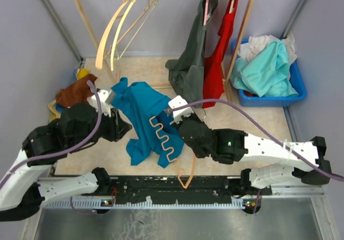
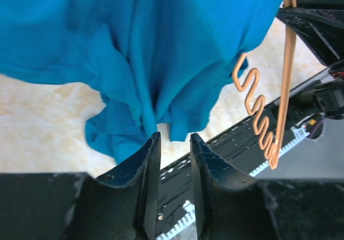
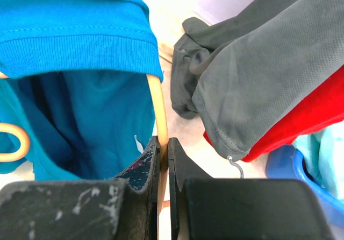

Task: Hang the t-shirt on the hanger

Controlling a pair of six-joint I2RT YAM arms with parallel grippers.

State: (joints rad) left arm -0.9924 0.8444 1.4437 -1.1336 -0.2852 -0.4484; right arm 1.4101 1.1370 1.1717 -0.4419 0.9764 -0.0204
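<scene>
The teal-blue t-shirt hangs bunched over the middle of the table. It fills the top of the left wrist view. The orange hanger shows its wavy bar below the shirt's right edge. In the right wrist view one hanger arm runs up under the shirt's ribbed hem. My right gripper is shut on that arm; in the top view it sits at the shirt's right edge. My left gripper is open and empty just beside the hanging cloth, at the shirt's left side.
A wooden rack at the back carries cream hangers, a pink hanger, a dark grey shirt and a red garment. A blue bin at the right holds an aqua garment. A brown cloth lies left.
</scene>
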